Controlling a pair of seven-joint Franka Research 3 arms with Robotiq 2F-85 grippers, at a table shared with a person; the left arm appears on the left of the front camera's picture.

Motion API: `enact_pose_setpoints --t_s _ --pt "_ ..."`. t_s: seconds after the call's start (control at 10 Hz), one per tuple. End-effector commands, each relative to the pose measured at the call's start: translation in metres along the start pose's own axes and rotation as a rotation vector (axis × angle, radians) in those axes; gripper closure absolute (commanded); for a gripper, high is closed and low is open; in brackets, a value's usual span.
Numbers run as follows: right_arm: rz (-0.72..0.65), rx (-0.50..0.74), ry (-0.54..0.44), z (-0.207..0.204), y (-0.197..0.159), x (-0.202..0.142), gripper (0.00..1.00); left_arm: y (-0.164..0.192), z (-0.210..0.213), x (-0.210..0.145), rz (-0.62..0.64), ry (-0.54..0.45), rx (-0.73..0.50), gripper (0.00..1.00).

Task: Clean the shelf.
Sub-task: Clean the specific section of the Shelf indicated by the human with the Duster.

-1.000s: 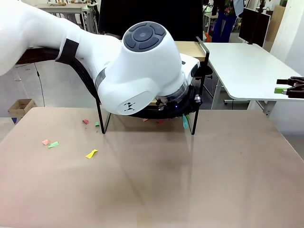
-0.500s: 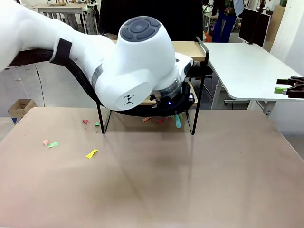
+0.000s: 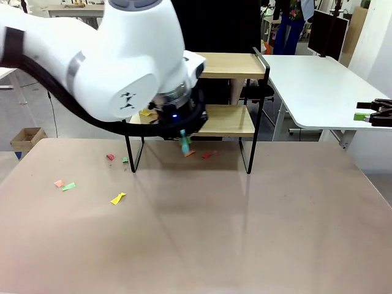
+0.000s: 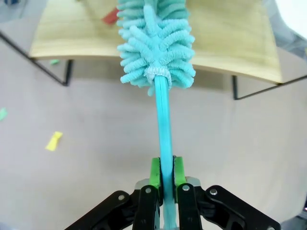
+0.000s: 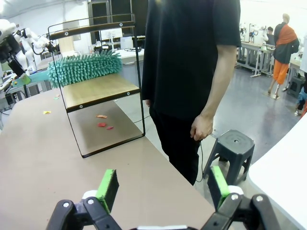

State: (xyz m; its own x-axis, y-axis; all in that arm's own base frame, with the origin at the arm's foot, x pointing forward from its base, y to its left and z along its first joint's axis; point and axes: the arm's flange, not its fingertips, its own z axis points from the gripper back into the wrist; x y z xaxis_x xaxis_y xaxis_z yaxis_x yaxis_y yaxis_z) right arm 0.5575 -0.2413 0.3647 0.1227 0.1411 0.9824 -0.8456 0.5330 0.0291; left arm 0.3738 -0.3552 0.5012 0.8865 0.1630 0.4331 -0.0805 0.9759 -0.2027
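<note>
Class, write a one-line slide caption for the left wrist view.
Left gripper clamps a teal duster, its fluffy head over a board of the shelf.

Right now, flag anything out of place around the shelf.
Coloured paper scraps litter the table left of and under the shelf, and a red scrap lies on its lower board: loose debris, not swept up.

teal duster (image 4: 156, 43), black-framed pale wood shelf (image 3: 236, 64).
</note>
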Motion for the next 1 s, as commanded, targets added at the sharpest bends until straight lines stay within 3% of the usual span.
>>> enact_pose_setpoints --t_s 0.0,0.5,0.7,0.9 --pt "0.004 0.001 -0.002 -0.001 0.001 0.003 0.0 0.029 0.008 -0.008 -0.044 0.025 0.078 0.87" --pt "0.004 0.001 -0.002 -0.001 0.001 0.003 0.0 0.074 0.046 -0.005 -0.084 0.0 0.281 0.87" --pt "0.004 0.001 -0.002 -0.001 0.001 0.003 0.0 0.074 0.055 -0.009 -0.125 -0.033 0.395 0.87" --pt "0.004 0.001 -0.002 -0.001 0.001 0.003 0.0 0.064 0.066 -0.016 -0.157 -0.091 0.401 0.87"
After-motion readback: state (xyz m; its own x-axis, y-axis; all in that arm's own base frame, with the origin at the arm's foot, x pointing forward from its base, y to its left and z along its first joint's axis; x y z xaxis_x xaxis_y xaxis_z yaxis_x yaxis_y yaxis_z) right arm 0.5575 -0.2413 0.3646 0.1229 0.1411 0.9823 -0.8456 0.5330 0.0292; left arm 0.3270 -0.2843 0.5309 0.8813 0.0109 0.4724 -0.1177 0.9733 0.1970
